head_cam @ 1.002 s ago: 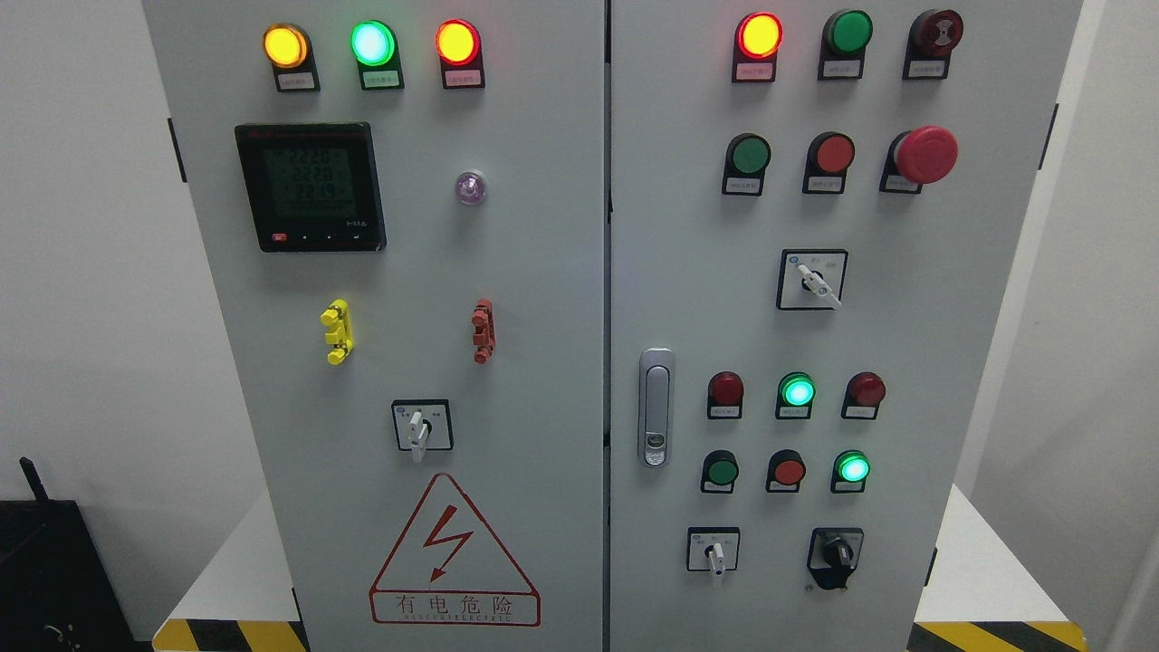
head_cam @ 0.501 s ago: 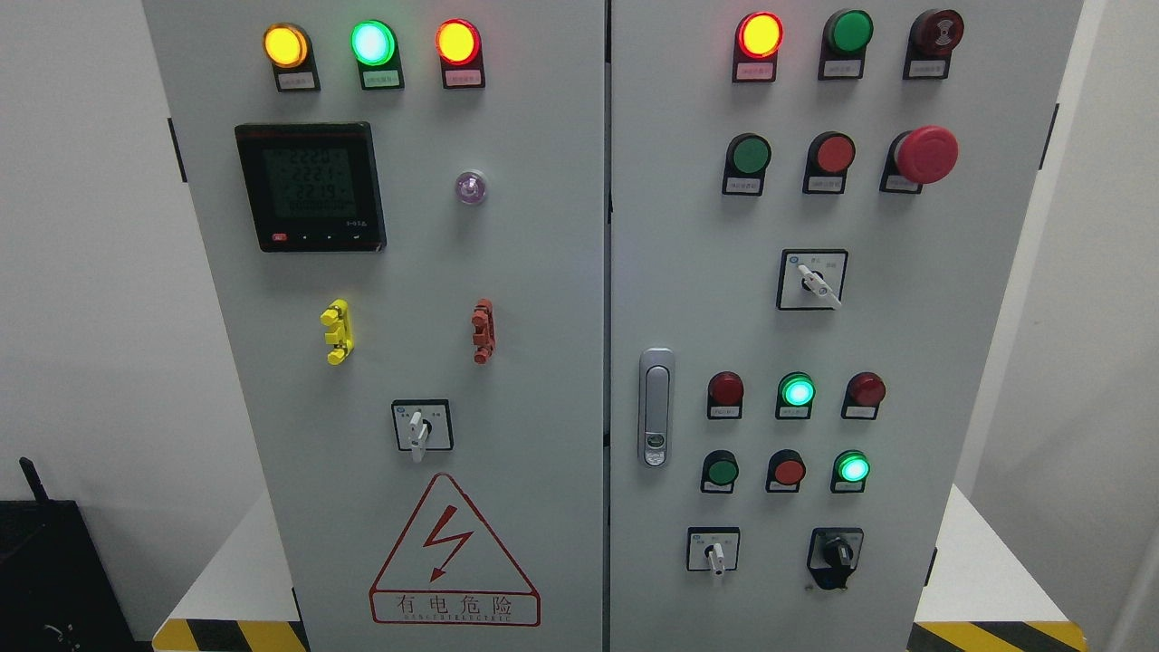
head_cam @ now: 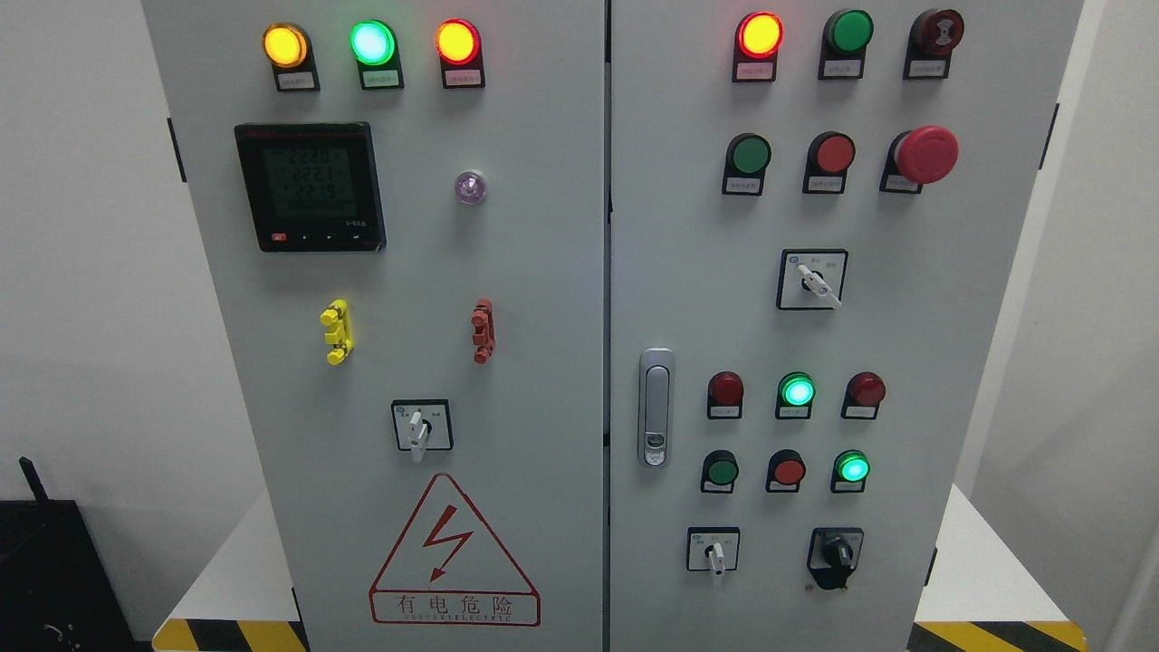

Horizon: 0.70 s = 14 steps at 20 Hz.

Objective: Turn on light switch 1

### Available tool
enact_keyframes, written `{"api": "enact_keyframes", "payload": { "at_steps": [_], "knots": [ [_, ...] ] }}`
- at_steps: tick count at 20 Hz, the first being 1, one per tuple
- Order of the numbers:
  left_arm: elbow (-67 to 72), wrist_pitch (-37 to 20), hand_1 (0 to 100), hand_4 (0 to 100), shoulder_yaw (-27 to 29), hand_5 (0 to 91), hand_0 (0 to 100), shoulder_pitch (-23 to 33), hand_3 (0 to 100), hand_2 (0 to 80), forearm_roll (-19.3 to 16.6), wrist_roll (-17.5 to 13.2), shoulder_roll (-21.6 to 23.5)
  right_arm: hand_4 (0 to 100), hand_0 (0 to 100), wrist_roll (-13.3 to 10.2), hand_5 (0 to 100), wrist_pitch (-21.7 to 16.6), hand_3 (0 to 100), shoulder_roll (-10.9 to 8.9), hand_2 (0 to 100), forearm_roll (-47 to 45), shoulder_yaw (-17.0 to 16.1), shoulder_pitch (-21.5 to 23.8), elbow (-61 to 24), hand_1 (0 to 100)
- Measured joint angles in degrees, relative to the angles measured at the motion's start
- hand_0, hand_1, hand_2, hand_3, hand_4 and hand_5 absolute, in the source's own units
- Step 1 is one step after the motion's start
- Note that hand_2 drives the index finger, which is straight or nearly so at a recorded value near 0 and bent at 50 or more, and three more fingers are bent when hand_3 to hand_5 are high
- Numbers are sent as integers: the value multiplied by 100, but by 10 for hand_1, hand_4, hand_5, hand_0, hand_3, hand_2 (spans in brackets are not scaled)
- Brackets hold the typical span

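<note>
A grey electrical cabinet with two doors fills the head view. On the left door [head_cam: 380,326] sits a rotary selector switch [head_cam: 418,427] with a white handle pointing down. The right door [head_cam: 815,326] carries three more selectors: one with its white handle turned down-right [head_cam: 815,282], a white one near the bottom [head_cam: 715,552], and a black knob [head_cam: 835,554]. Rows of red and green push buttons and lamps surround them; two green lamps [head_cam: 797,391] [head_cam: 852,468] glow. The labels are too small to read, so which switch is number 1 cannot be told. Neither hand shows.
A digital meter [head_cam: 310,186], three lit lamps at the top left [head_cam: 372,43], a red mushroom stop button [head_cam: 925,154] and a door latch [head_cam: 655,407] sit on the panel. The cabinet stands on a white platform [head_cam: 978,561] with yellow-black edge stripes. A black box [head_cam: 50,570] is at the lower left.
Only the meter's digits flicker; nothing else on the panel has moved.
</note>
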Motion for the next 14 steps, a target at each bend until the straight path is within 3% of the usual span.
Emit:
{"api": "enact_keyframes", "payload": {
  "at_steps": [1, 2, 4, 6, 10, 14],
  "knots": [
    [-203, -7, 483, 651, 28, 490, 387, -30, 486, 234, 65, -5, 9, 0, 307, 0, 0, 0, 0, 0, 0, 0, 0, 0, 0, 0],
    [-391, -25, 501, 673, 52, 520, 388, -62, 506, 242, 121, -8, 17, 0, 307, 0, 0, 0, 0, 0, 0, 0, 0, 0, 0, 0],
    [-728, -13, 588, 793, 90, 713, 367, -119, 613, 309, 214, -37, 29, 0, 307, 0, 0, 0, 0, 0, 0, 0, 0, 0, 0, 0],
    [-1039, 18, 634, 851, 110, 817, 290, -199, 673, 332, 280, 140, 32, 0, 307, 0, 0, 0, 0, 0, 0, 0, 0, 0, 0, 0],
    [-1543, 54, 664, 918, 82, 869, 143, -413, 779, 372, 341, 569, 34, 0, 307, 0, 0, 0, 0, 0, 0, 0, 0, 0, 0, 0],
    [-1918, 61, 662, 945, -31, 875, 110, -617, 848, 405, 366, 932, 33, 0, 307, 0, 0, 0, 0, 0, 0, 0, 0, 0, 0, 0]
  ]
}}
